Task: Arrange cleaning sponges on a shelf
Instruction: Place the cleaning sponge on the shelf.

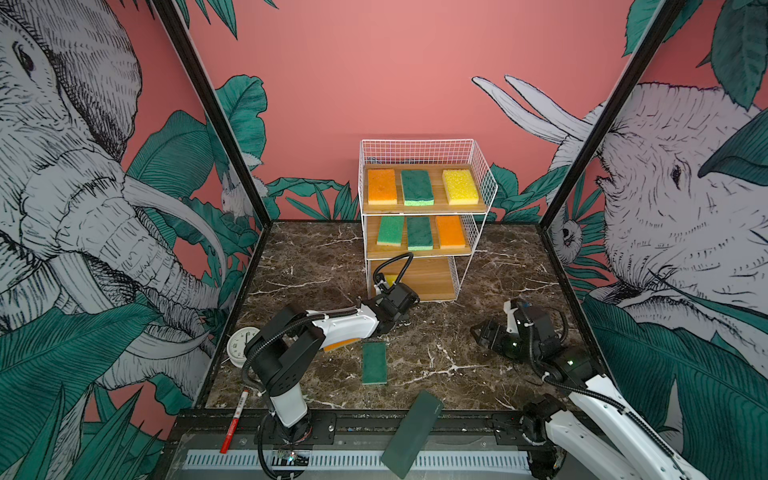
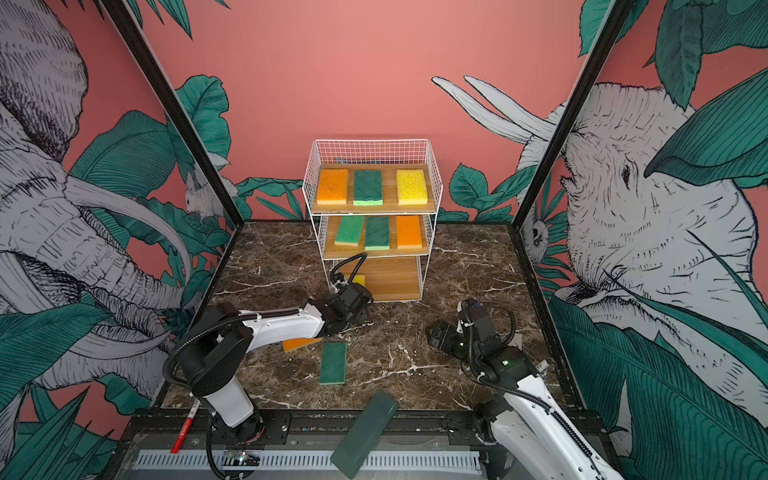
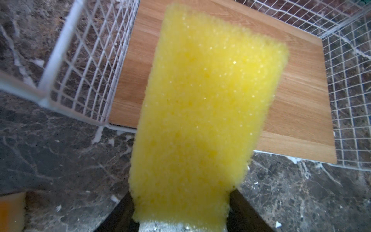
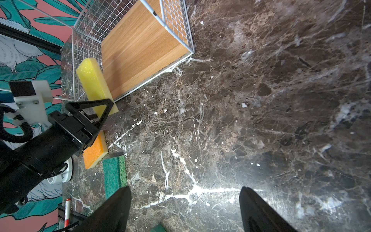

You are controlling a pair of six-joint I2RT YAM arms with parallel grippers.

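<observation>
Holding: left gripper [image 3: 181,202] clamped on one short end of the yellow rectangular foam sponge [image 3: 200,104], which sticks straight out ahead of the jaws.
Long axis: in line w/ the gripper, pointing into the white wire-grid shelf [image 1: 473,174] over its lowest light-wood board [image 3: 301,100].
Where: sponge's far end is over the board's left part, well back from the front edge, close beside the left wire side wall; can't tell if it touches the wood yet.
Nearer arm: left, at the shelf front; right gripper [image 4: 184,209] is spread wide, empty, hanging over bare marble table [image 4: 261,100] well to the right.
Left to do: orange foam sponge [image 4: 94,150] and dark green scrub sponge [image 1: 374,362] lie on the table near the left arm.
Judgement: next mv likely a short push fwd, then let go.
</observation>
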